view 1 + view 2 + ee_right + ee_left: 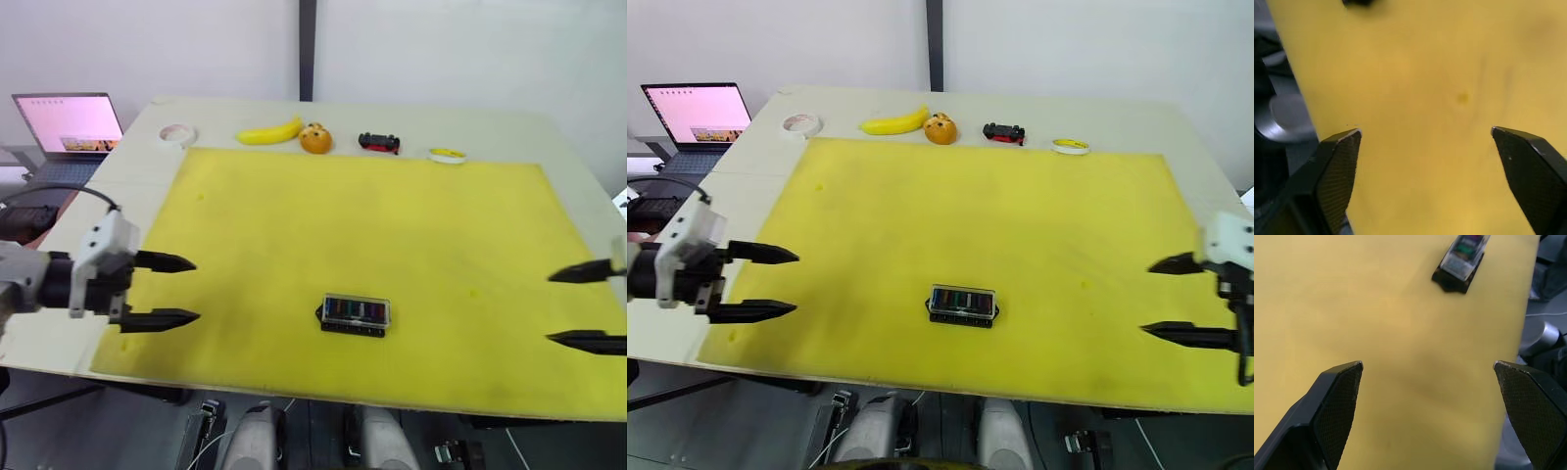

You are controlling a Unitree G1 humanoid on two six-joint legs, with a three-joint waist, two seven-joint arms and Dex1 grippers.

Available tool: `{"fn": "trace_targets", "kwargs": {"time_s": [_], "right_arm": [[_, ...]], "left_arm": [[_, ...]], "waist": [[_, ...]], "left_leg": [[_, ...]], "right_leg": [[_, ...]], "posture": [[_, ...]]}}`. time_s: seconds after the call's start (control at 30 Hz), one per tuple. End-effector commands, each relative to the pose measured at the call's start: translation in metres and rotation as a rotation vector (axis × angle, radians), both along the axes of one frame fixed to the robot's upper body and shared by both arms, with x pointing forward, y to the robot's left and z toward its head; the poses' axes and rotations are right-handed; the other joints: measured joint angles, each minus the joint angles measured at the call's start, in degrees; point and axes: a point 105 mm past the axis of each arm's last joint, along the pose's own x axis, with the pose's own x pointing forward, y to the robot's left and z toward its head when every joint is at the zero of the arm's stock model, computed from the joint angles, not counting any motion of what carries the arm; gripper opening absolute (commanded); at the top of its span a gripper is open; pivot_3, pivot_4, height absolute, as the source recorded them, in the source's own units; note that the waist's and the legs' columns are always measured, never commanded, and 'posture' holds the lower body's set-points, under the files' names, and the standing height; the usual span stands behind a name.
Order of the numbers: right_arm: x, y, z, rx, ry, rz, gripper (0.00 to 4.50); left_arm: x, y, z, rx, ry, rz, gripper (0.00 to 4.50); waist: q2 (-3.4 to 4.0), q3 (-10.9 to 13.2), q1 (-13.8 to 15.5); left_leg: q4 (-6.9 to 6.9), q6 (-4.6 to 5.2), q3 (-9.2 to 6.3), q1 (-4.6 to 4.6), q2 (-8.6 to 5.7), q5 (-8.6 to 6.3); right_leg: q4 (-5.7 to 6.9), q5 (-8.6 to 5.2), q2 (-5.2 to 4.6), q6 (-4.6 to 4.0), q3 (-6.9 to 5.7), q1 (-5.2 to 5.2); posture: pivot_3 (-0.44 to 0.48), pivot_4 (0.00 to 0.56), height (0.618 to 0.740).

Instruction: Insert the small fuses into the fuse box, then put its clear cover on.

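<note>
The black fuse box [355,314] lies near the front middle of the yellow mat [294,215]. Coloured small fuses [350,310] sit in its slots, and the clear cover [358,309] rests on top of it. In the left wrist view the fuse box [1462,260] shows with the cover over it. My left gripper [192,290] hovers open at the mat's left edge, well left of the box. Open too, my right gripper [558,308] hangs over the mat's right edge, far from the box. Both hold nothing.
Along the table's far edge lie a tape roll [177,134], a banana [269,131], an orange toy [315,139], a black-and-red toy car [379,143] and a yellow-rimmed disc [448,155]. A laptop [69,132] stands open at far left.
</note>
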Motion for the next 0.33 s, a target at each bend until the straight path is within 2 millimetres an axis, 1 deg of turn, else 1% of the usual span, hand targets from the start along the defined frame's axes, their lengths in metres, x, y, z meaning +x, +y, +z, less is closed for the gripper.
{"fn": "trace_targets", "kwargs": {"time_s": [0.03, 0.13, 0.23, 0.33], "right_arm": [[-0.005, -0.008, 0.016, -0.038, -0.049, -0.009, 4.45], [-0.006, -0.007, 0.015, -0.021, -0.033, -0.003, 4.45], [-0.003, -0.004, 0.016, -0.009, -0.047, 0.012, 4.45], [-0.002, 0.001, 0.016, 0.002, -0.052, 0.026, 4.45]], "left_arm": [[-0.001, 0.009, 0.011, 0.037, -0.054, 0.031, 4.50], [0.001, 0.007, 0.010, 0.027, -0.069, 0.024, 4.50], [0.000, 0.002, 0.004, 0.020, -0.067, 0.013, 4.50], [-0.001, 0.002, 0.000, 0.040, -0.072, 0.020, 4.50]], "waist": [[0.04, 0.03, -0.03], [0.07, 0.07, -0.04], [0.13, 0.11, -0.16], [0.14, 0.13, -0.13]], "left_leg": [[-0.01, -0.01, 0.00, 0.00, 0.00, 0.00], [-0.10, -0.05, 0.05, 0.01, -0.01, 0.02], [-0.19, -0.11, 0.10, 0.01, -0.01, 0.06], [-0.25, -0.13, 0.15, 0.03, -0.01, 0.07]], "right_leg": [[-0.01, 0.00, -0.01, 0.00, 0.00, 0.00], [-0.04, 0.01, -0.05, -0.01, 0.01, -0.04], [-0.04, 0.02, -0.05, -0.03, 0.04, -0.09], [-0.04, 0.02, -0.04, -0.04, 0.08, -0.11]], "posture": [[0.000, 0.150, 0.737], [0.000, 0.150, 0.737], [0.000, 0.150, 0.737], [0.000, 0.150, 0.737]]}}
